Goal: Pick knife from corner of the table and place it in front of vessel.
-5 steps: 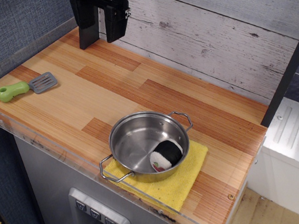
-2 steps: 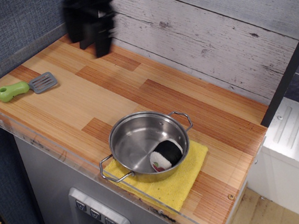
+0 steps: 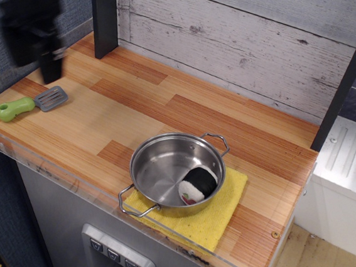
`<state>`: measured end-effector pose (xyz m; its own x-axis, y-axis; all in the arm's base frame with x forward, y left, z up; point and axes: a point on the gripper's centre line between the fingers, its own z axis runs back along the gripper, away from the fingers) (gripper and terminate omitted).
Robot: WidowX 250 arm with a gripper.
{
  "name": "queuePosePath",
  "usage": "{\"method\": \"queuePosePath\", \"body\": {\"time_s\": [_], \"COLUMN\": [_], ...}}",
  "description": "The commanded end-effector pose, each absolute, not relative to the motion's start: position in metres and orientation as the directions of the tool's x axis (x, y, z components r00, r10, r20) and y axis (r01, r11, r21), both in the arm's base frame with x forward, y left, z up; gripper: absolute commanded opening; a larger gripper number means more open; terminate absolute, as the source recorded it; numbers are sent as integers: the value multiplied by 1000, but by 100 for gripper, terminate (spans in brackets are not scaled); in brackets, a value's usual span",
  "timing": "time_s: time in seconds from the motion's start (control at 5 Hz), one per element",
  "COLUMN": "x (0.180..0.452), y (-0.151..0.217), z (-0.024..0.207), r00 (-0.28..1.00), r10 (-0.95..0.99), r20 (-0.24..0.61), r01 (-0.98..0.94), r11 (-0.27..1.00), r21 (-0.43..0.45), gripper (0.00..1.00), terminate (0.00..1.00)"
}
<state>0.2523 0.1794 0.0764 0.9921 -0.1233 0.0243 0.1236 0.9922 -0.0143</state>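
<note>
The knife (image 3: 28, 104), a small toy spatula with a lime-green handle and a grey slotted blade, lies flat at the front left corner of the wood-plank table (image 3: 168, 107). The vessel (image 3: 176, 169), a shiny steel pan with two wire loop handles, stands on a yellow cloth at the front right. My gripper (image 3: 35, 72) is a dark, motion-blurred shape hanging above the left edge, just behind and above the knife's blade. Its two fingers look apart and hold nothing.
A black-and-white object (image 3: 198, 183) lies inside the pan. The yellow cloth (image 3: 221, 213) reaches the clear plastic front edge. A dark post (image 3: 104, 16) stands at the back left and another (image 3: 347, 74) at the right. A plank wall closes the back.
My gripper has swept from the back left corner leftward and forward, now above the knife's blade end. The knife and pan have not moved.
</note>
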Motion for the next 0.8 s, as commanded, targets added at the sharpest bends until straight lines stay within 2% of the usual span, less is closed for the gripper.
{"method": "queuePosePath", "body": {"time_s": [0.0,0.4,0.6], "x": [246,251,251], "y": [186,189,191], "z": [47,26,21], "r00": [991,983,983], "r10": [-132,-185,-182], "r20": [13,1,-18], "r01": [132,184,183], "r11": [991,980,981], "r21": [29,71,64], "gripper": [100,100,100], "terminate": [0,0,0]}}
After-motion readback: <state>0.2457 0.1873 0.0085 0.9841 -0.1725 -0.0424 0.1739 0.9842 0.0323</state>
